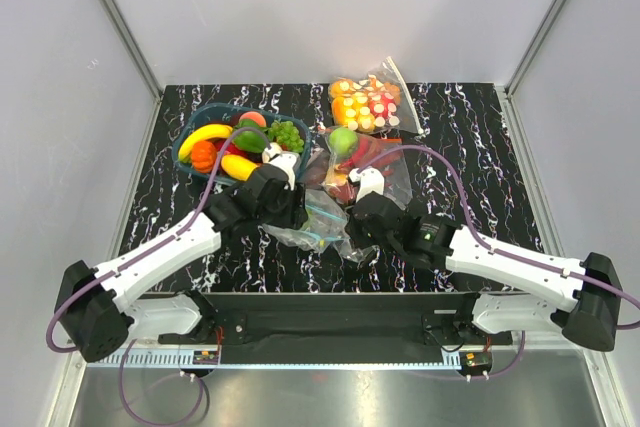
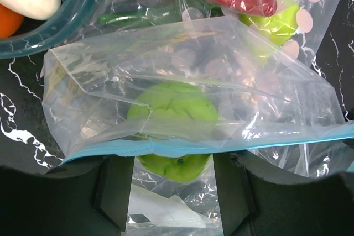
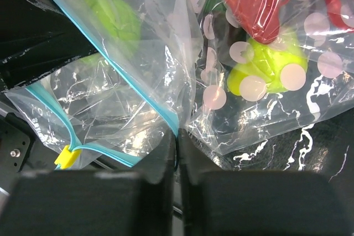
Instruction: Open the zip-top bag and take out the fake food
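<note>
The bag lies crumpled at the near middle of the table, between the two wrists, with its blue strip turned toward the arms. The right gripper comes in from 4 o'clock. Its fingers are pressed together on the bag's edge right by the strip, and in its own view the yellow slider sits off at 9 o'clock. That pinch reads as an anchor: it stops the limp plastic sliding or lifting while something is drawn out of the mouth.

The left gripper faces the mouth from 8 o'clock. Its fingers stand apart with a green fruit between them. Each inner face seems to touch the fruit, so I take it as a grip, though the plastic blurs the contact. The fruit sits half under the strip, its near part bare and its far part seen through the film. It looks to be the only piece inside.

More fake food is piled in the basket at 11 o'clock from the bag, near enough for a short carry. A pepper bag touches the bag at its 1 o'clock and may drag along if the pull is careless.
</note>
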You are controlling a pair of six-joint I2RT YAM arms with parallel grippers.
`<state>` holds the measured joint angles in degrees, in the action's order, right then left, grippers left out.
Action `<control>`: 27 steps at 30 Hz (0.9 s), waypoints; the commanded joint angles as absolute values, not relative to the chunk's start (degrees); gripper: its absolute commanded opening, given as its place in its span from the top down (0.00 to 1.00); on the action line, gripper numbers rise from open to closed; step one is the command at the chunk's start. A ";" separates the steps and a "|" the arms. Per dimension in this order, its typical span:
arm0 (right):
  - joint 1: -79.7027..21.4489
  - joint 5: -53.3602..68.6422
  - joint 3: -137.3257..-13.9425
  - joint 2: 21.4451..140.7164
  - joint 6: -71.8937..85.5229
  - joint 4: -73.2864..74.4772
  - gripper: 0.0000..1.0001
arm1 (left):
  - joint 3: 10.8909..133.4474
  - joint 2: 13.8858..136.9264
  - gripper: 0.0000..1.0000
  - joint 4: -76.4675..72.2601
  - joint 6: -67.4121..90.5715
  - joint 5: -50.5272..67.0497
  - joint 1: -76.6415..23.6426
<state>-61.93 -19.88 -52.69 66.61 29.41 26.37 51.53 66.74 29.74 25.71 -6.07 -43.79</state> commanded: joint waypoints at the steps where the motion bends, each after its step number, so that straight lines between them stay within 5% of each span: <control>1: -61.88 -20.31 -52.82 66.18 29.36 28.39 0.85 | 50.45 65.83 0.62 26.02 25.49 -5.54 -42.89; 7: -61.88 -16.45 -53.79 67.06 29.53 22.77 0.38 | 47.03 68.38 0.62 22.51 27.16 -2.99 -43.94; 11: -61.88 -13.80 -53.18 69.25 30.76 19.61 0.26 | 45.70 68.55 0.62 21.18 28.04 -3.16 -44.12; 20: -61.88 -10.37 -48.87 73.73 35.68 8.53 0.20 | 42.54 67.41 0.63 17.76 30.67 -1.67 -44.21; 27: -61.88 -10.28 -46.32 80.76 37.44 3.43 0.23 | 40.52 66.89 0.63 15.03 32.69 -0.44 -44.30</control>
<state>-61.87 -10.87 -47.48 78.74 35.77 8.60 41.06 68.62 19.97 31.00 -1.98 -43.99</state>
